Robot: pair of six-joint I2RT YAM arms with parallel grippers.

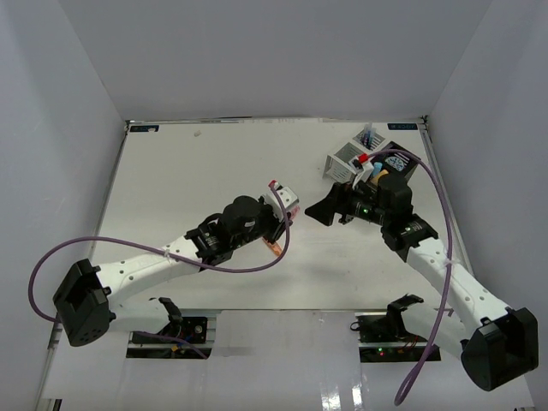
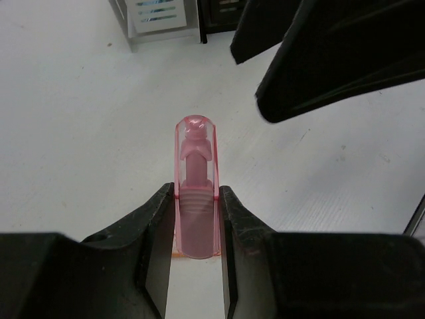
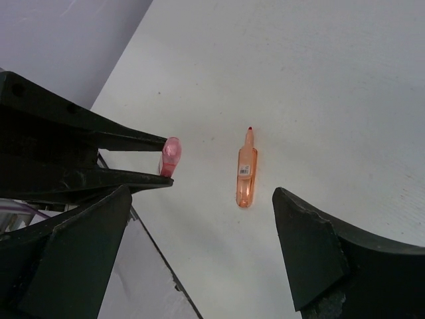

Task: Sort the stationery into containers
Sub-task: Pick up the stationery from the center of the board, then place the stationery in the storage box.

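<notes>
A short, chunky, translucent pink plastic marker (image 2: 196, 153) is gripped near its base by the left gripper (image 2: 197, 199) and is held above the white table (image 1: 188, 188), near its middle. The right gripper (image 3: 200, 194) is seen with its jaws spread wide, facing the marker from just beside it. A handover appears to be in hand. For that to go well, the free capped end should be centred between the open jaws and clamped firmly before the left grip is released. A slim translucent orange marker (image 3: 246, 171) is left lying flat on the table below.

The white slatted plastic organiser box (image 1: 342, 161) and the black slatted organiser box (image 2: 220, 12) are set side by side at the far right corner. A few upright coloured pieces are seen in them. Their compartments cannot be told, since they are partly hidden by the right arm.
</notes>
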